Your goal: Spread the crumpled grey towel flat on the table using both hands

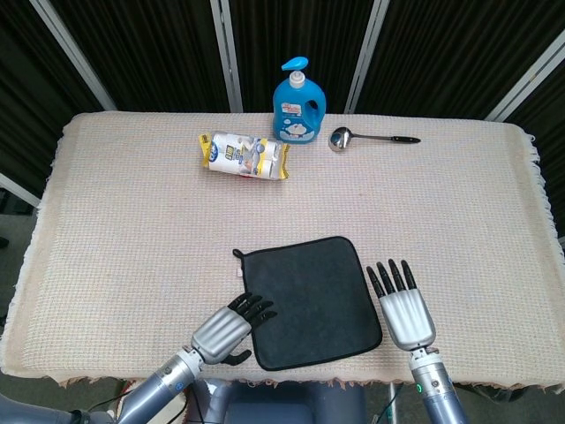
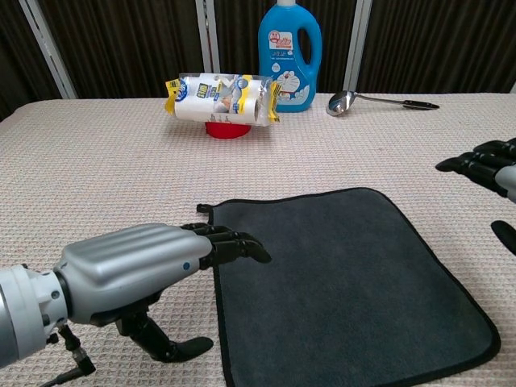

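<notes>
Your left hand (image 1: 223, 329) hovers at the near-left edge of the grey towel (image 1: 309, 299), fingers loosely extended over its border and holding nothing; the towel lies flat on the woven table cover (image 1: 132, 230), close to the front edge; just beside its right edge, your right hand (image 1: 404, 309) hovers palm-down, fingers straight, slightly apart, and empty.

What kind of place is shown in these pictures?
Probably a robot test setup, not a home: a table under a beige woven cloth, dark curtains with metal poles behind, and unrelated props set out, a blue detergent bottle, a ladle and a grey towel.
</notes>
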Motion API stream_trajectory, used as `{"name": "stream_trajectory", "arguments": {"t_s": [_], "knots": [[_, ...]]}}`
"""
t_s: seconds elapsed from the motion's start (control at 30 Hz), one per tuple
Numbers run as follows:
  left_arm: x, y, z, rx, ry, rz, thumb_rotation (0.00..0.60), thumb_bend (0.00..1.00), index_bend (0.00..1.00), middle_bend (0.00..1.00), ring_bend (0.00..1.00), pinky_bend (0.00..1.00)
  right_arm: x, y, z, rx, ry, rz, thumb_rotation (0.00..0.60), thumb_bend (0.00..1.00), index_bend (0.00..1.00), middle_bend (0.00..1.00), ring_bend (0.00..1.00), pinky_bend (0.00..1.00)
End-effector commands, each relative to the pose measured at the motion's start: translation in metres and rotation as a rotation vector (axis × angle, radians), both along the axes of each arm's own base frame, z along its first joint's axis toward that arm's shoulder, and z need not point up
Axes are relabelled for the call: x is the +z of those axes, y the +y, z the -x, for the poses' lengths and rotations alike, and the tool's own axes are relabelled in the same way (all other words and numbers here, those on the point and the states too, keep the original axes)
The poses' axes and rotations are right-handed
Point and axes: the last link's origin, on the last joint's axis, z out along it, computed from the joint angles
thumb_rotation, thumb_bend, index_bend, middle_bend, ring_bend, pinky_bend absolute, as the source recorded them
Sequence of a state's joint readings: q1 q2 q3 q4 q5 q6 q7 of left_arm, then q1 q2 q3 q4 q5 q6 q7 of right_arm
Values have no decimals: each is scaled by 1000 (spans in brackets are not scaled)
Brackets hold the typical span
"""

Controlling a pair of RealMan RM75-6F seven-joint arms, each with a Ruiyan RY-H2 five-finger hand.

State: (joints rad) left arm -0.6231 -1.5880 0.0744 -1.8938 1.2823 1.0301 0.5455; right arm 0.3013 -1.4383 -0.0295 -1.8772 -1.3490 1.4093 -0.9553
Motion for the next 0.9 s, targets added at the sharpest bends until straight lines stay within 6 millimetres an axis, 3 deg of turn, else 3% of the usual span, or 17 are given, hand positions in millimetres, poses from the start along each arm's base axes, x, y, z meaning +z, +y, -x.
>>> {"name": "stream_trajectory", "arguments": {"t_s": [0.03, 0.1, 0.23, 0.47, 0.6, 0.9], "knots": [[10, 10, 6, 3, 17, -36, 600, 362, 47, 37, 0, 50, 8, -1, 1, -12, -36, 33, 600, 627, 60, 113, 0, 75], [19, 16, 12, 1, 38, -71, 600, 346, 21, 33, 0, 50, 13, -2, 2, -35, -76, 46, 600, 628, 60, 108, 0, 75], [39, 23, 25, 27, 48, -158, 600, 207, 4, 28, 0, 50, 22, -2, 8, -78, -171, 70, 600, 605, 60, 106, 0, 75], [79, 23, 62, 124, 18, -346, 600, 67, 0, 3, 0, 50, 34, 5, 27, -127, -291, 89, 600, 446, 16, 65, 0, 74], [100, 12, 84, 206, -18, -403, 600, 33, 0, 0, 0, 47, 37, 15, 42, -154, -313, 82, 600, 369, 0, 22, 0, 67], [144, -23, 133, 289, -36, -529, 600, 27, 0, 0, 0, 47, 54, 33, 75, -223, -357, 121, 600, 356, 0, 0, 0, 61]]}}
